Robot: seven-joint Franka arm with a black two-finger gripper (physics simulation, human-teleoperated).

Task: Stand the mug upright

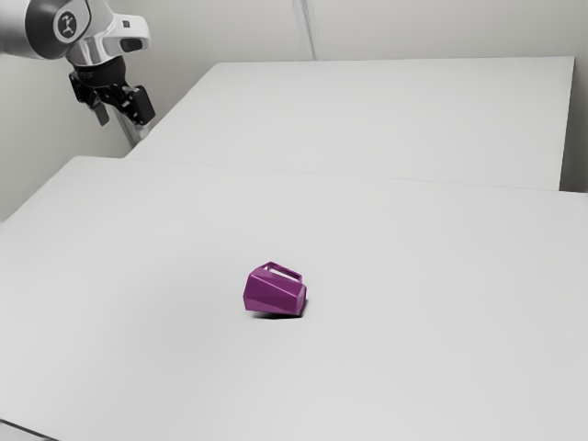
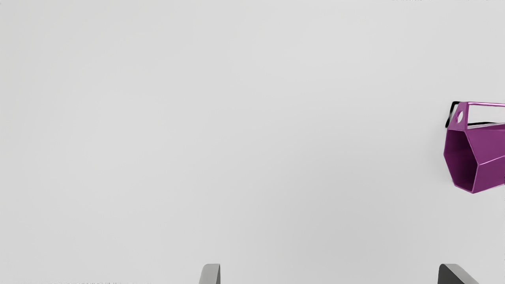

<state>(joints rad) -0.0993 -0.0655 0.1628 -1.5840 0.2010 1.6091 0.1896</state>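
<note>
The mug (image 1: pixel 275 292) lies on its side on the white table (image 1: pixel 432 276), near the middle of the exterior view, and does not meet the upright condition the task requires. Its handle (image 2: pixel 485 104) stands along one side of the faceted body, and the open mouth (image 2: pixel 461 161) faces sideways rather than up; in the wrist view, part of the body runs past the picture's edge. The gripper (image 1: pixel 122 118) is raised at the exterior view's upper left, well apart from the mug. Its fingers (image 2: pixel 211 275) are spread wide with nothing between them, so it is assessed as open and empty. The step in hand is judged to be the approach, with grasp, rotation and placement outstanding. The next move calls for carrying the hand across toward the mug and lowering it, the fingers kept apart and aligned to straddle the body or take the handle. The hold should permit a tilt that brings the mouth uppermost and the base down. Risk noted: an off-centre closure could roll the mug or knock the handle, and a slack hold could let it swing during the turn.
</note>
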